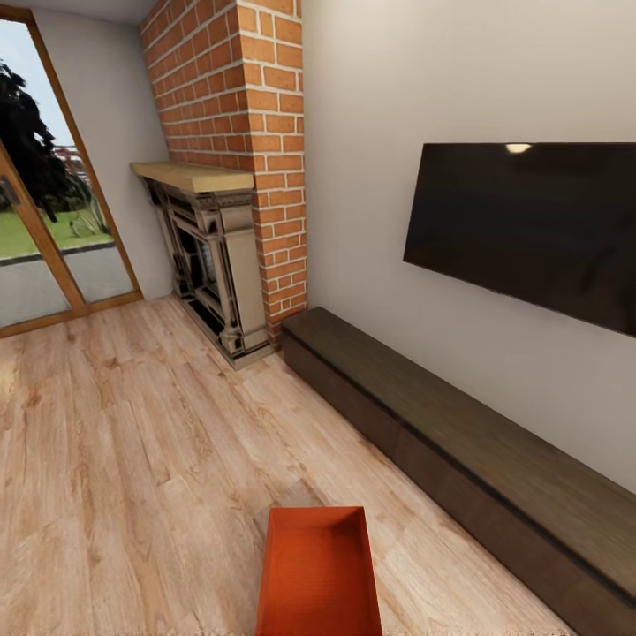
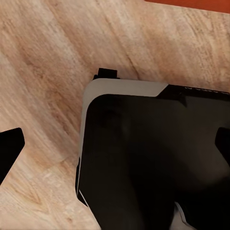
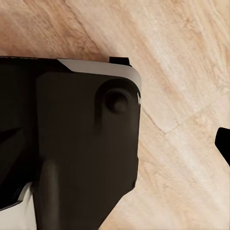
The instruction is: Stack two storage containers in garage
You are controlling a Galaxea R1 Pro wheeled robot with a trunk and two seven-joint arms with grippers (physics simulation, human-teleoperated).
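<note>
1. Wood plank floor (image 1: 132, 459) all round, so living room. No garage concrete yet, transport step barely begun.
2. Scanning left to right: glass door (image 1: 44, 230), brick chimney (image 1: 256, 115) over dark fireplace (image 1: 212, 274), wall TV (image 1: 530, 230), low dark bench (image 1: 459, 442) under it.
3. One storage container (image 1: 320, 574) low and centre in the head view, orange-red, open top up, empty. Sits forward of both hands and roughly between them. Resting on the floor.
4. Left gripper (image 2: 115, 148): fingertips (image 2: 10, 148) spread wide, nothing between them, released. Hanging over the dark base shell (image 2: 143, 158), with an orange sliver of the container (image 2: 191, 4) beyond that shell, well apart from the fingers.
5. Right gripper (image 3: 117, 141): one fingertip (image 3: 223, 140) clear against the planks, the other lost against the dark shell, so spread or clenched cannot be told. No orange near it, nothing visibly held.
6. Judged step: pre-grasp of the first container.
7. Next move calls for: bring both hands forward to the long walls, one per side, then pinch and lift level.
8. Risk: tapered plain walls, likely to slip under a shallow pinch.
</note>
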